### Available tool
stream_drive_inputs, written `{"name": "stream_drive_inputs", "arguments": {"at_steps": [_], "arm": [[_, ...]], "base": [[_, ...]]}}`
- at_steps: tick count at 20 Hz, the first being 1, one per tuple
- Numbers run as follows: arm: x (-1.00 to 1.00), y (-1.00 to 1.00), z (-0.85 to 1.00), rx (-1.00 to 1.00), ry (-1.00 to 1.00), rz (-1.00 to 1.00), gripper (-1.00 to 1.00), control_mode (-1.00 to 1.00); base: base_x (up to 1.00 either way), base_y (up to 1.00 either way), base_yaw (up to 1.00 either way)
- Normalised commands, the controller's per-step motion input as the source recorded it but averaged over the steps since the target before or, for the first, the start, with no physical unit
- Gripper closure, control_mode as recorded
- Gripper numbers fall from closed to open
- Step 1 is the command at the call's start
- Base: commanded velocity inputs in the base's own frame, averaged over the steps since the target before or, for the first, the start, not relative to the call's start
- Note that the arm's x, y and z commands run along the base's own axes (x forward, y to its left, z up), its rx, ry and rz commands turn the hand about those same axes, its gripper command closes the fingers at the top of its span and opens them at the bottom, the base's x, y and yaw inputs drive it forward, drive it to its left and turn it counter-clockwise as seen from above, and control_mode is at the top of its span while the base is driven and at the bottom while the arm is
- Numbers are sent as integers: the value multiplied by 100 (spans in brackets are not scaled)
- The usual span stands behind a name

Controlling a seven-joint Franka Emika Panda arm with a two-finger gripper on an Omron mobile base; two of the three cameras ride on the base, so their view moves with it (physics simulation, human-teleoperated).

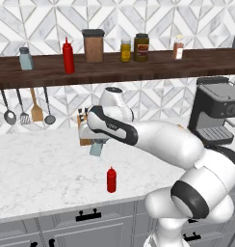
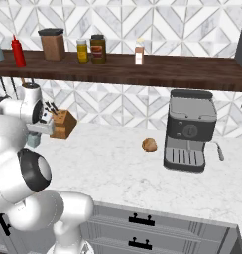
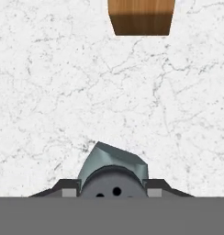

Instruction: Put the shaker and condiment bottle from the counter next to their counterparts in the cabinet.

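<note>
Two shakers are in sight: one stands at the left end of the cabinet [image 1: 138, 70], the other shaker [image 1: 96, 147] hangs off the counter [image 1: 42, 173], clamped between the jaws of the gripper [image 1: 97, 143] and tilted a little. From the hand camera its dark grey cap [image 3: 114, 183] with small holes sits between the two fingertips [image 3: 65, 187], which press against it on either side, and the pale blue-grey body points down toward the marble.

The held shaker is just in front of the light wooden knife block [image 1: 84, 130], near the back edge of the counter. Whether it is touching the block I cannot tell from here.

The condiment bottle [image 1: 111, 180] stands upright on the counter, close to the front edge and well apart from the gripper, above the grey drawer fronts with black handles.

Up on the cabinet, the matching shaker [image 1: 26, 59] is at the far left, with the matching red bottle [image 1: 68, 57] near it to the right. Further along stand a brown canister [image 1: 93, 46], a yellow jar [image 1: 125, 50], a dark jar [image 1: 141, 47] and a pale-capped spice jar [image 1: 178, 48].

Utensils [image 1: 25, 108] hang under the left of the shelf. A coffee machine [image 2: 190, 130] sits toward the right end of the counter, with a small brown lump [image 2: 150, 144] just beside it.
</note>
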Motion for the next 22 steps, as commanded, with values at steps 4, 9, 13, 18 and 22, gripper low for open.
{"name": "stream_drive_inputs", "arguments": {"at_steps": [4,9,13,18,22], "arm": [[1,1,21,0,11,0,100,-100],[1,15,97,0,21,-1,100,-100],[0,11,100,-3,13,0,100,-100],[-1,10,62,-8,-2,-1,100,-100],[-11,0,49,-6,-2,0,100,-100]], "base": [[0,0,0],[0,0,0],[0,0,0],[0,0,0],[0,0,0]]}}
